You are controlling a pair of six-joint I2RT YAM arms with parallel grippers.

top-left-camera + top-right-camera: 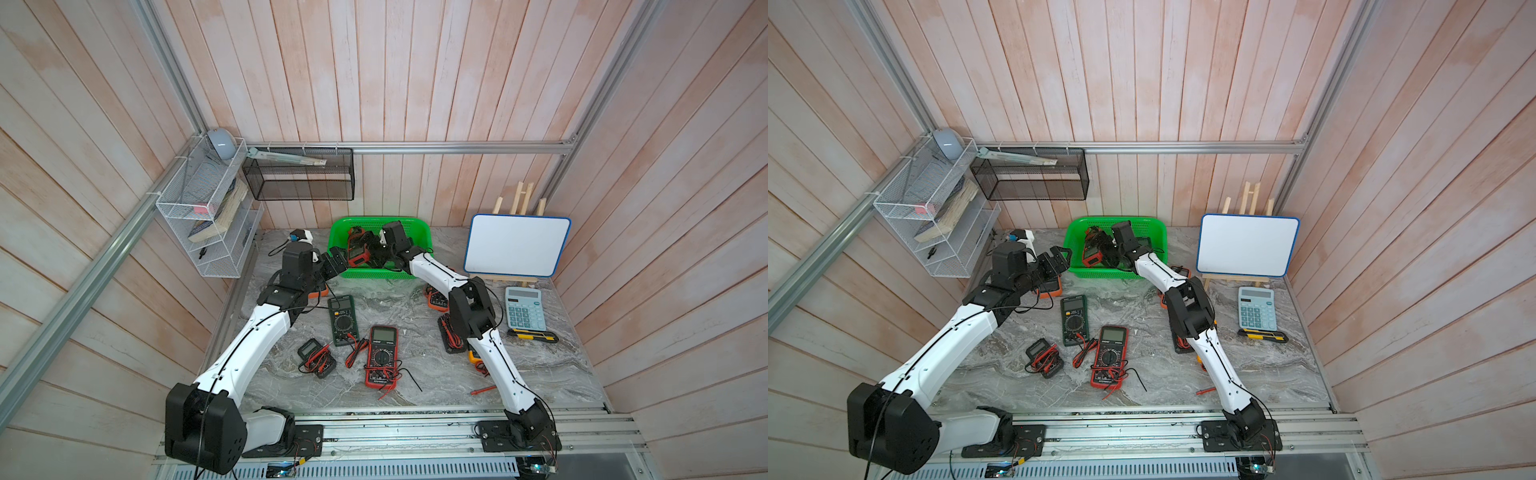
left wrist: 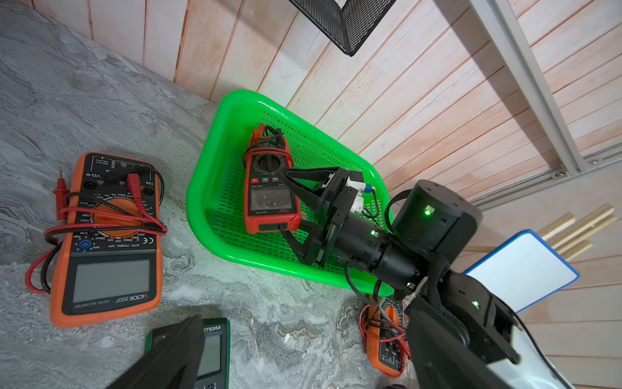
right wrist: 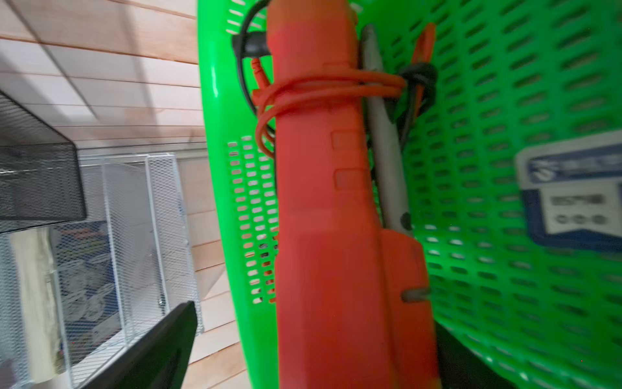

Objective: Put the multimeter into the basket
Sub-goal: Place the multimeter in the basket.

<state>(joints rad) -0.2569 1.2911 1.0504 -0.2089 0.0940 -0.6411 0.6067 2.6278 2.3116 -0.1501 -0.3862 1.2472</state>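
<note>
Inside the basket (image 2: pixel 198 202), red multimeter (image 2: pixel 271 198) amid wide-open right pincer (image 2: pixel 282 202); left pincer (image 1: pixel 336 266) agape, empty; outside, VICTOR 890F (image 2: pixel 104 235), DT9205A (image 2: pixel 212 350)

Multimeters: six are showing clearly. One red clamp meter (image 2: pixel 271 188) is lying in the single green basket (image 2: pixel 202 188). Five are lying on the table (image 1: pixel 415 365): orange Victor meter (image 2: pixel 107 235), green DT9205A meter (image 1: pixel 341 320), small black meter (image 1: pixel 316 357), large red meter (image 1: pixel 382 357), orange clamp meter (image 2: pixel 387 336). One black unit (image 1: pixel 451 338) and one yellow unit (image 1: pixel 473 355) are showing partly under the right arm (image 1: pixel 494 365). One calculator (image 1: pixel 525 309), one whiteboard (image 1: pixel 517 245), one utility knife (image 1: pixel 533 336), one black mesh bin (image 1: pixel 299 183) and one white wire rack (image 1: pixel 195 208) are showing.
</note>
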